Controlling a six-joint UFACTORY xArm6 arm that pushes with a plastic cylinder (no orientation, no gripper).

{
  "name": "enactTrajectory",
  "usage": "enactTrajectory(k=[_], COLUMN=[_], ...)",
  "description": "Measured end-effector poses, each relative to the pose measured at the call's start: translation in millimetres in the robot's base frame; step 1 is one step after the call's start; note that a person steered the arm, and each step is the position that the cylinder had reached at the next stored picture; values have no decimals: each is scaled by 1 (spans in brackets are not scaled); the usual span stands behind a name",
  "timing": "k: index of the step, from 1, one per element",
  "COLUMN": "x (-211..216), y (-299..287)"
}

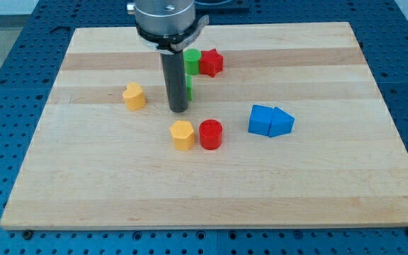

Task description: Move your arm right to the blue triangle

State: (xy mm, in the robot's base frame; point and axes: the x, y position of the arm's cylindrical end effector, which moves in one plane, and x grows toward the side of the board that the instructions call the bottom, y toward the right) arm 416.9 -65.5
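The blue triangle (282,123) lies right of the board's middle, touching a blue cube (262,120) on its left side. My tip (178,109) rests on the board near the middle, well to the left of both blue blocks. A yellow hexagonal block (183,134) and a red cylinder (210,134) sit just below my tip. A green block (192,61) and a red star (210,63) sit behind the rod toward the view's top; another green block (189,87) is mostly hidden by the rod.
A yellow block (134,96) sits left of my tip. The wooden board (119,198) lies on a blue perforated table (6,85).
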Motion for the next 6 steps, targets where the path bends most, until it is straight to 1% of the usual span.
enactTrajectory(k=[1, 2, 4, 5, 6], x=[-27, -38, -13, -12, -12], y=[0, 0, 6, 81, 173])
